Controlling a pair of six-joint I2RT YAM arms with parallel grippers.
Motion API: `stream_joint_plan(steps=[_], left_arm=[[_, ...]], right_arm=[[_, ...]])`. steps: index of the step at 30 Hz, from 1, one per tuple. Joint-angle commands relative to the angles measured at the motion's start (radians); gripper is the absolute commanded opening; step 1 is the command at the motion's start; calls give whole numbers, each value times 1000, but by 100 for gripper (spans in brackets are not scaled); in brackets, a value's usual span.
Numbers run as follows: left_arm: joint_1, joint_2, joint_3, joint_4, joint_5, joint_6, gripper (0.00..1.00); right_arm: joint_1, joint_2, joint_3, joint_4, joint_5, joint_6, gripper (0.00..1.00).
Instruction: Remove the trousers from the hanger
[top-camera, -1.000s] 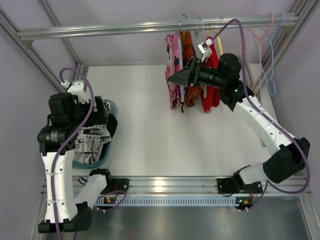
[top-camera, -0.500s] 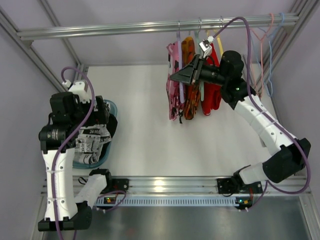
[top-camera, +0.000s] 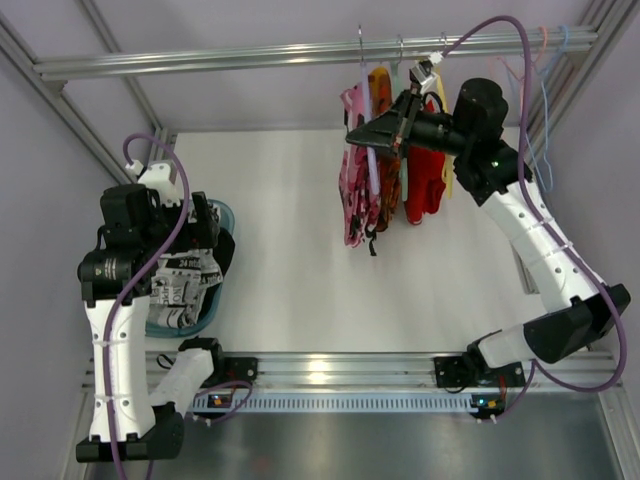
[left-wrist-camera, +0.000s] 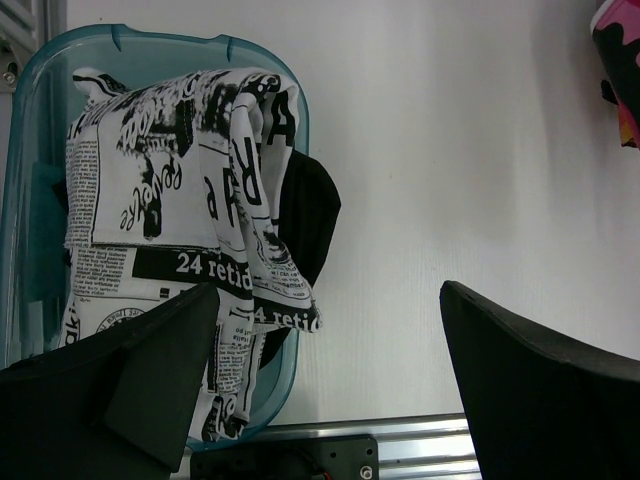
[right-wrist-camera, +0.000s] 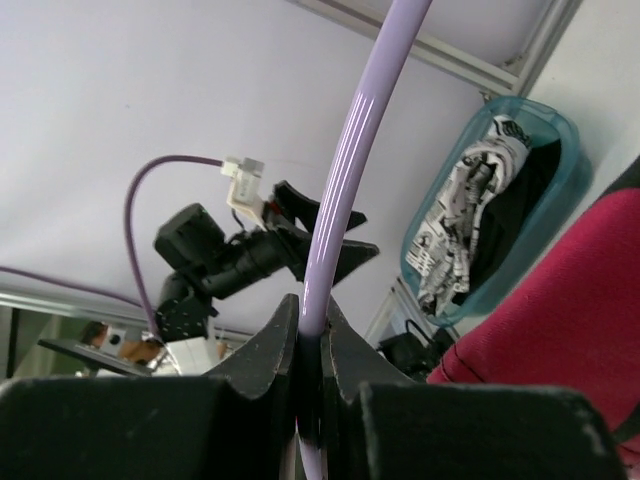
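While trousers (top-camera: 358, 190) hang (pink), the right gripper (right-wrist-camera: 308, 322) pinches the hanger (right-wrist-camera: 346, 170).

The right end effector (right-wrist-camera: 310, 335) pinches the hanger (right-wrist-camera: 345, 190) (blurred reddish-pink cloth (right-wrist-camera: 545, 330), possibly a garment, nearby).

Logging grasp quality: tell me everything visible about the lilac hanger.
The hanger is a thin, glossy pale lilac rod, plastic by its look. The right pincer is shut on it, a finger on either side. From above it hangs by the rail, the pink patterned trousers draped on it. Its hook is too small to judge.
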Motion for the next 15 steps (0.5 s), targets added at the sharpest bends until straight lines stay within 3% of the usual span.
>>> stream_joint_plan(steps=[1,9,13,15], left_arm=[[4,-2,-6,49,3,-3,98],[4,7,4,50,7,-1,98],[3,2,7,55,41,20,98],[3,-28,-8,90,127,51,98]], right_arm=[[-14,-32,151,186,35,26,0],[-14,-54,193,186,23,49,0],[-3,-109,100,229,-18,24,0],[-2,-149,53,237,-43,11,0]])
